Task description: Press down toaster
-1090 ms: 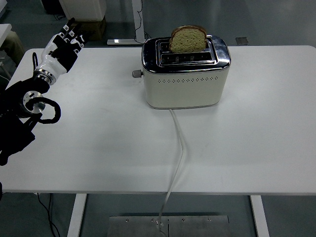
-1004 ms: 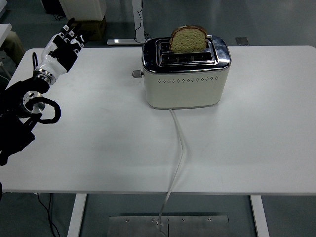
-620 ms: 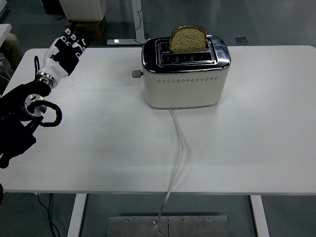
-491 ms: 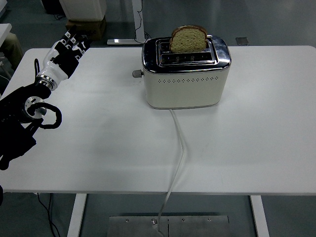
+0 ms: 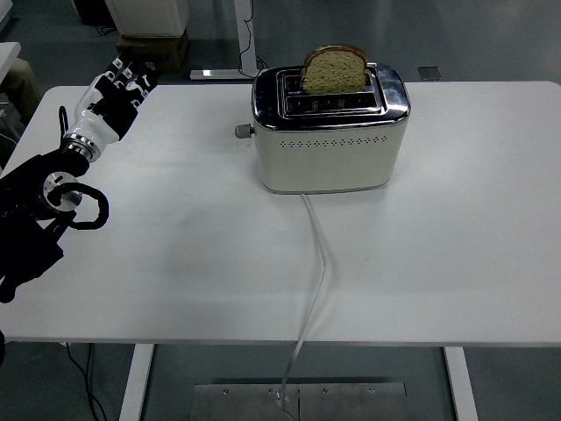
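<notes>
A cream toaster (image 5: 329, 145) with a chrome top stands at the back middle of the white table (image 5: 175, 254). A slice of brown bread (image 5: 334, 68) sticks up out of its far slot. Its lever knob (image 5: 242, 131) juts from the left end, in the raised position. My left hand (image 5: 117, 88) hovers over the table's far left part, fingers spread and empty, well to the left of the lever. The right arm is out of view.
The toaster's white cord (image 5: 315, 263) runs from its front toward the near table edge and drops over it. A table-frame base plate (image 5: 298, 400) shows on the floor below. Boxes (image 5: 149, 44) stand on the floor behind the table.
My left hand has barely moved, with its fingers still spread. The toaster, lever and bread have not moved.
</notes>
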Robot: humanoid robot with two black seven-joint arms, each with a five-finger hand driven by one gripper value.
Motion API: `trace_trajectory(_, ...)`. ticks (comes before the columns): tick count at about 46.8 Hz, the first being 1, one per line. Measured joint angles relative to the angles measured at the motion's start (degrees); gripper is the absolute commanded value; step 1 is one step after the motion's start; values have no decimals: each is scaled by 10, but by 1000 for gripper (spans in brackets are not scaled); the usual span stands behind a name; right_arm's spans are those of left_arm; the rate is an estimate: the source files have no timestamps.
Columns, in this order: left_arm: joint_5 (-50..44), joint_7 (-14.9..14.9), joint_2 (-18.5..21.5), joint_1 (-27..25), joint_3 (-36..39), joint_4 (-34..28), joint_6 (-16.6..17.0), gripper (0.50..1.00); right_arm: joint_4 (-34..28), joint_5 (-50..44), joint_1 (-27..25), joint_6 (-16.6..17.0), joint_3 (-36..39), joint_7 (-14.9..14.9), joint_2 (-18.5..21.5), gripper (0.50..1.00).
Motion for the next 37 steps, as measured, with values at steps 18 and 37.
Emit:
trace_trajectory(18, -2, -1, -2, -3, 0, 1, 7, 1000, 0, 0, -1, 0, 0, 0, 0, 1000)
trace_trajectory(37, 4, -2, -2, -4, 0, 1, 17, 1000, 0, 0, -1, 0, 0, 0, 0, 1000)
